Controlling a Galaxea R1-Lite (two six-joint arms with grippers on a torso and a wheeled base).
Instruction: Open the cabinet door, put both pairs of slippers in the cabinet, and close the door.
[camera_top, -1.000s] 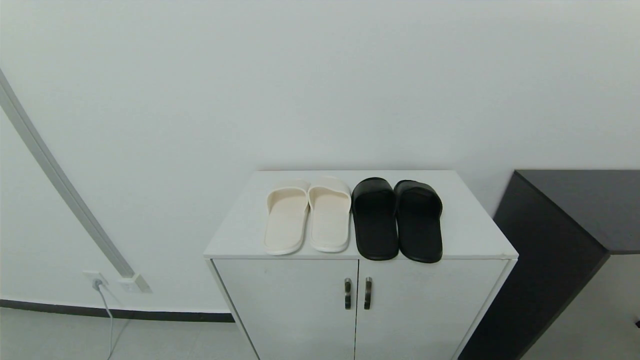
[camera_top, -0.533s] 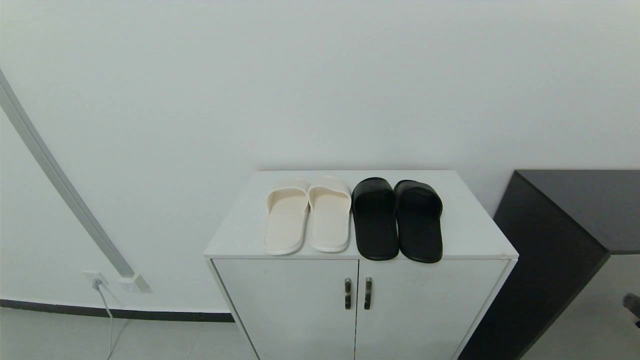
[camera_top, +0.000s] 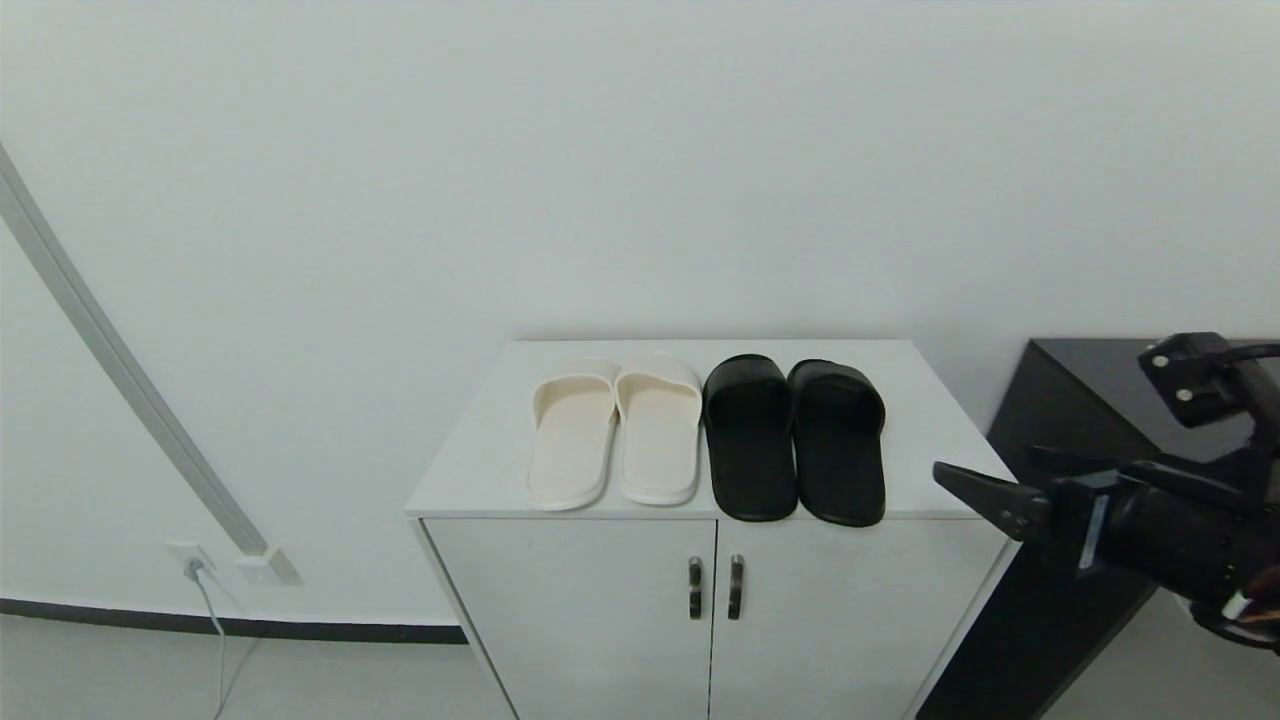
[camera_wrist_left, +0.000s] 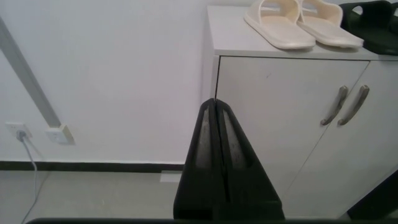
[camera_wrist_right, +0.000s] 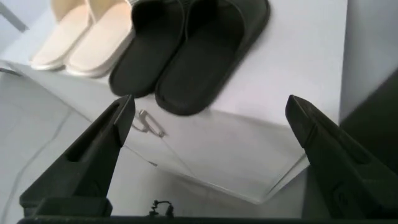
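Checking progress: do we call anything done?
Nothing yet. The cabinet doors are shut, and the cream slippers and black slippers sit side by side on the cabinet top. Opening, loading both pairs and closing are all left.
And the hands?
We see the right hand released, fingers spread, empty, by the cabinet's right front corner, near the black pair, not touching. The left hand is clenched on nothing, low, well apart from the slippers.
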